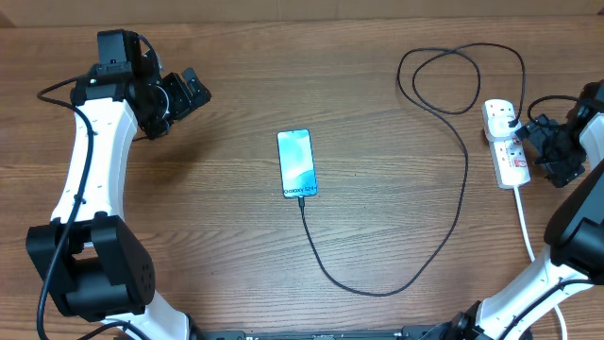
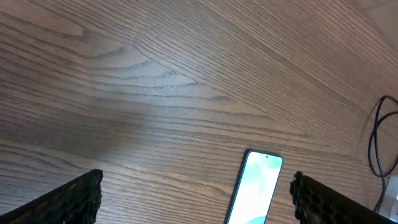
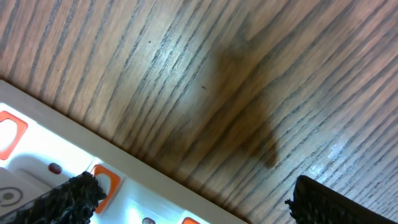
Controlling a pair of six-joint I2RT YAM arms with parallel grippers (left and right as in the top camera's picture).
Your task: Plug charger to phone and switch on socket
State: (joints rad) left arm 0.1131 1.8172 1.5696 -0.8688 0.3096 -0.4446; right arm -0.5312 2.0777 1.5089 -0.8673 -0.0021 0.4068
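Note:
The phone (image 1: 296, 163) lies face up mid-table with its screen lit; it also shows in the left wrist view (image 2: 255, 186). The black charger cable (image 1: 462, 189) runs from the phone's near edge, curves right and loops at the back. Its white plug (image 1: 510, 118) sits in the white socket strip (image 1: 508, 151) at the right. My right gripper (image 1: 540, 142) is open just right of the strip. In the right wrist view (image 3: 199, 205) one finger hangs over an orange-red switch (image 3: 106, 180) on the strip (image 3: 56, 155). My left gripper (image 1: 184, 94) (image 2: 196, 199) is open and empty, far left of the phone.
The strip's own white cord (image 1: 524, 222) trails toward the table's front right. A stretch of black cable (image 2: 373, 140) shows at the right edge of the left wrist view. Bare wood table (image 1: 189, 208) surrounds the phone.

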